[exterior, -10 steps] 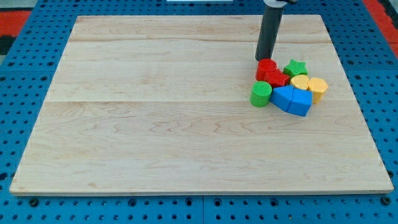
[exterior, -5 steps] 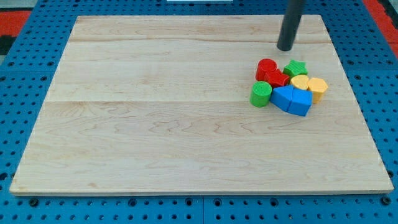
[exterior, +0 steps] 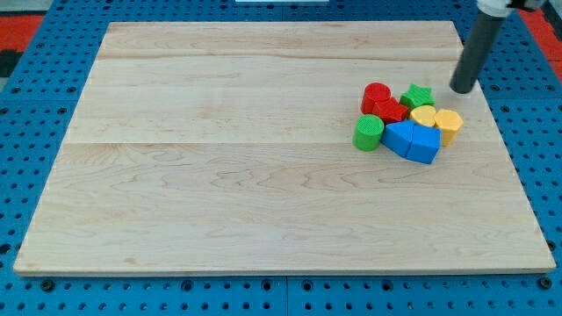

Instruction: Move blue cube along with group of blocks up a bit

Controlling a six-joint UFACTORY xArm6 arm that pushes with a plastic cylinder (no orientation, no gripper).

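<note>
A tight group of blocks sits at the right of the wooden board (exterior: 219, 158). The blue cube (exterior: 425, 143) is at its lower right, touching a blue triangular block (exterior: 399, 137). A green cylinder (exterior: 368, 132) is at the left. A red cylinder (exterior: 376, 95) and another red block (exterior: 391, 111) are at the top. A green star (exterior: 417, 95), a yellow block (exterior: 423, 115) and a yellow hexagonal block (exterior: 449, 123) are at the right. My tip (exterior: 460, 89) is up and right of the group, apart from it, just above the yellow hexagonal block.
The board lies on a blue perforated table (exterior: 35, 105). The board's right edge (exterior: 492, 114) is close to my tip and the group.
My tip moved from just above the red cylinder up and to the right, then right and slightly down to the right of the green star. The blocks have not moved.
</note>
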